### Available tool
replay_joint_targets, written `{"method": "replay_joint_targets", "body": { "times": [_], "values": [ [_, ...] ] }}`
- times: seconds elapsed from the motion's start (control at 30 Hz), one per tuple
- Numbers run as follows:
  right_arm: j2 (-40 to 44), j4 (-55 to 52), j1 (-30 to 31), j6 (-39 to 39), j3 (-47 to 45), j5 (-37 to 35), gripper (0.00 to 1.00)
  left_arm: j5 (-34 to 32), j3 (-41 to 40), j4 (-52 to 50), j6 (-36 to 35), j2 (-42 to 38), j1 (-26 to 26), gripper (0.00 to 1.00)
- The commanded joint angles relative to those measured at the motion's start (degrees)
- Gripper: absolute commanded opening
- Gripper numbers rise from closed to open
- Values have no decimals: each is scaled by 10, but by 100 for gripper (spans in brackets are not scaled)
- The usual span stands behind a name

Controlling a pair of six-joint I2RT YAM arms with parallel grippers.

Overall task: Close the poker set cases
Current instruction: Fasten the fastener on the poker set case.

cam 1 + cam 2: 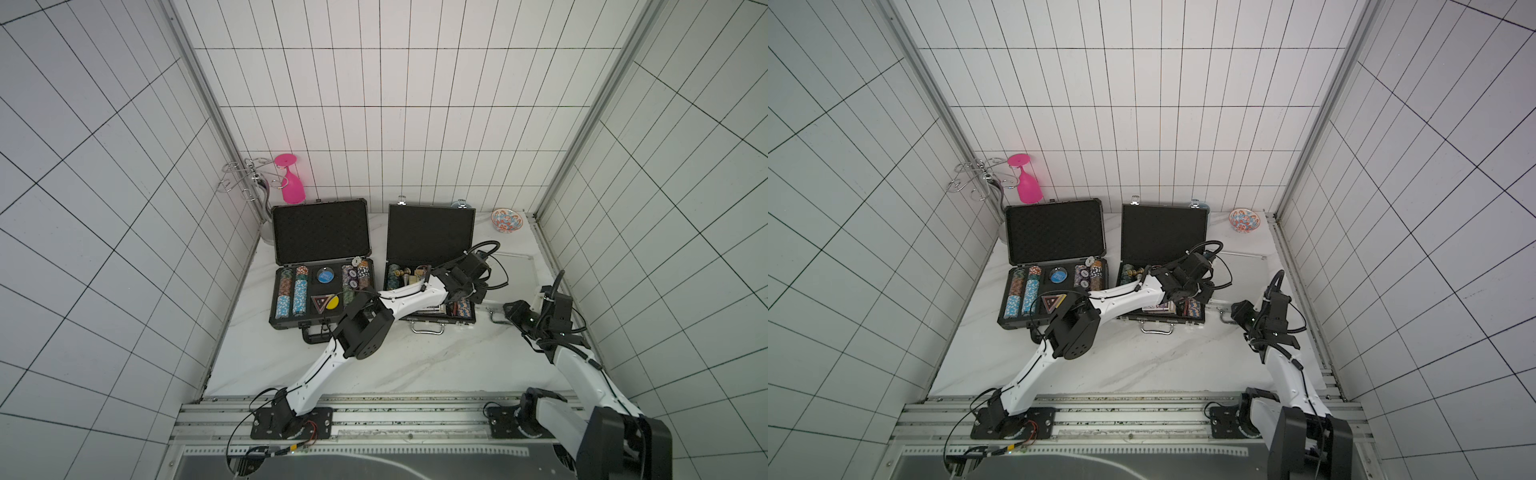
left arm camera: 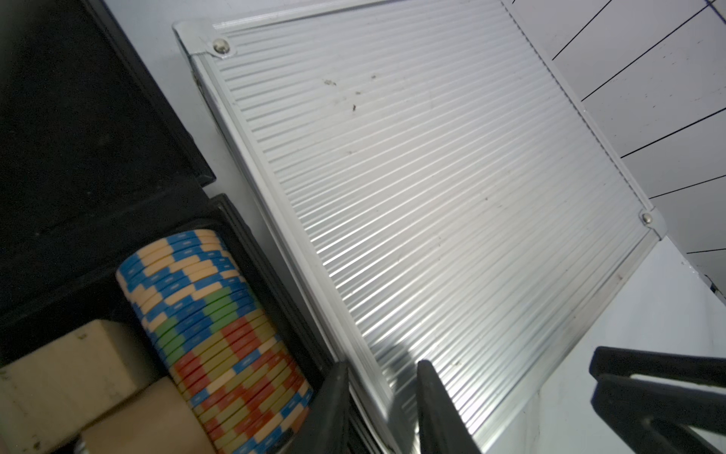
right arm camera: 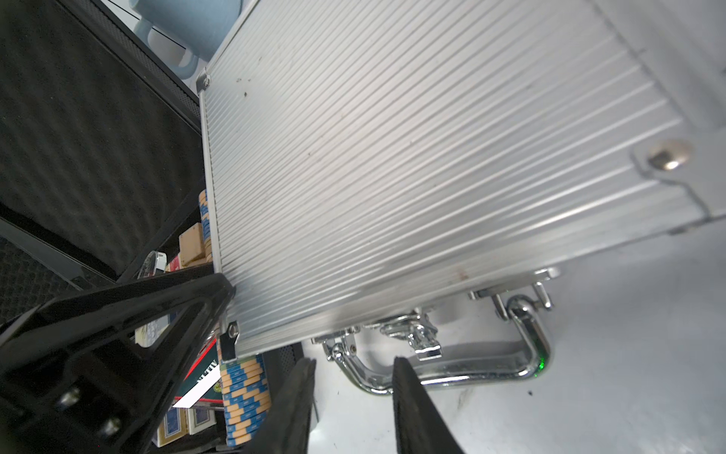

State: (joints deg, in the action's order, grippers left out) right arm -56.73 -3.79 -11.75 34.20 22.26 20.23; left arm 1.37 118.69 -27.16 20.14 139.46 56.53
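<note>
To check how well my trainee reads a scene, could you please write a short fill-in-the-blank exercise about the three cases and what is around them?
1. The ribbed silver case lies flat on the table with its lid ____.
2. The large dark-grey case and the medium black case both have their lids standing ____.
3. The glass hanging upside down from the wire rack is ____ in colour.

Missing words: closed; open; pink.
</note>
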Motion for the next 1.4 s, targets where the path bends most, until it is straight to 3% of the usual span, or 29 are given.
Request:
{"method": "replay_joint_targets", "body": {
  "times": [0.0, 0.13, 0.33, 0.6, 0.87, 1.1, 1.37],
  "values": [
    [6, -9, -4, -4, 19, -23, 35, -6, -19, -122, -5, 14, 0, 30],
    [14, -29, -3, 1, 28, -50, 35, -14, -11, -114, -9, -8, 0, 31],
    [31, -49, -4, 10, 36, -80, 35, -15, -7, -83, -16, -47, 5, 40],
    [46, -79, -5, 12, 55, -107, 31, -23, 3, -28, -42, -75, 33, 40],
    [52, -96, -4, 14, 60, -133, 29, 62, 112, -28, -40, 20, 38, 40],
    [52, -97, -5, 17, 54, -139, 29, 94, 150, -11, -35, 74, 40, 40],
    [41, -98, -5, 7, 56, -118, 30, 57, 144, -76, -51, 98, 40, 38]
  ]
}}
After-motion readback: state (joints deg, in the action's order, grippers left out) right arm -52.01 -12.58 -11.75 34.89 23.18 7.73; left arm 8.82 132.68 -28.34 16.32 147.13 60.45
